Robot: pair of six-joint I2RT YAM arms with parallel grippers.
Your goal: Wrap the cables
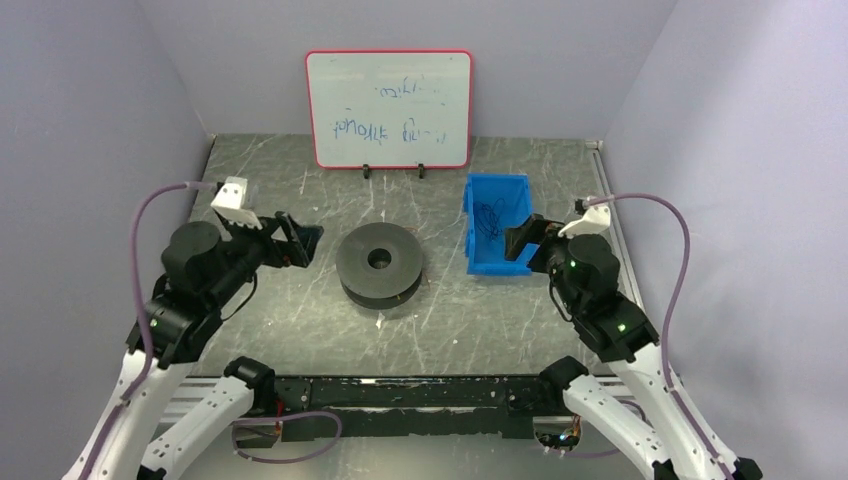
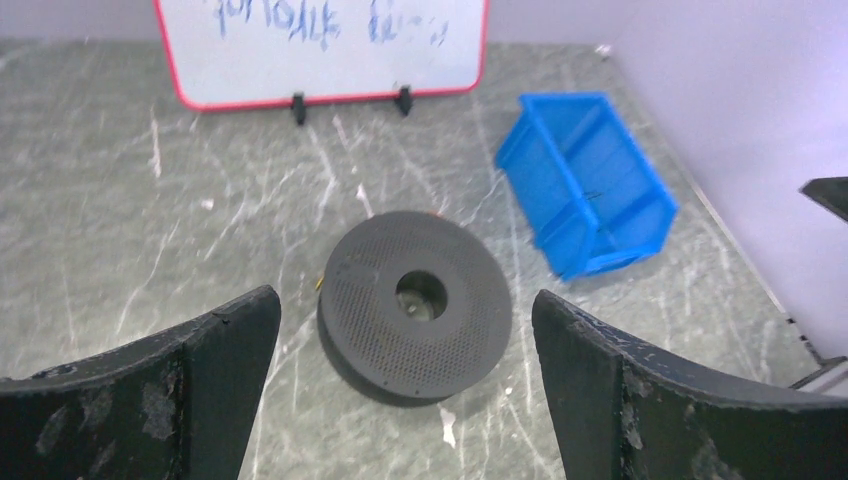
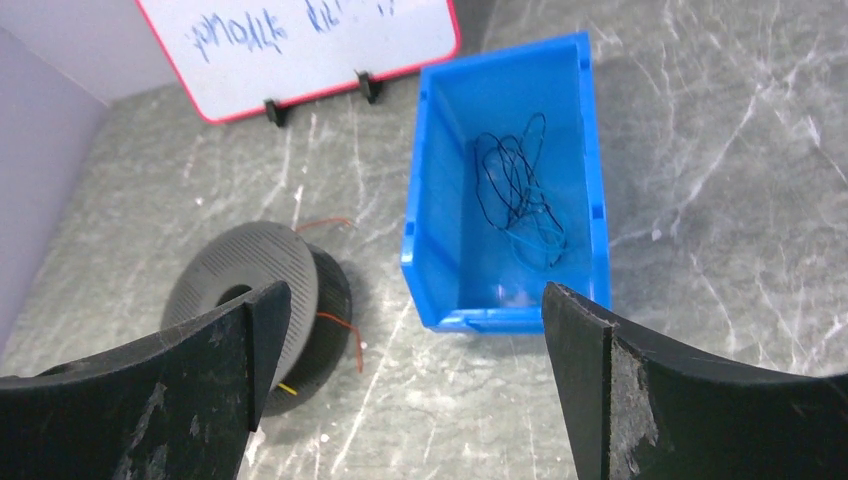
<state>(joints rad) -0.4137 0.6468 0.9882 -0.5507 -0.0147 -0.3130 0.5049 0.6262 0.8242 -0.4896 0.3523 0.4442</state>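
Top external: left gripper [image 1: 300,240] and right gripper [image 1: 520,238] both spread wide, holding nothing. Left wrist: round black perforated spool [image 2: 415,300] sits between the jaws, untouched. Right wrist: thin orange cables [image 3: 340,320] trail off the spool; dark wire tangle [image 3: 520,195] lies in blue plastic bin [image 3: 425,230].

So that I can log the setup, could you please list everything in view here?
whiteboard: one, white with a red frame, standing at the table's far edge
bin: one, blue, right of centre
dark wire tangle: one, black, inside the bin
spool: one, black, centre of the table
cables: a few thin strands, orange and yellow, at the spool
table: one, grey marbled
left tool: one, black, open, left of the spool
right tool: one, black, open, at the bin's near end
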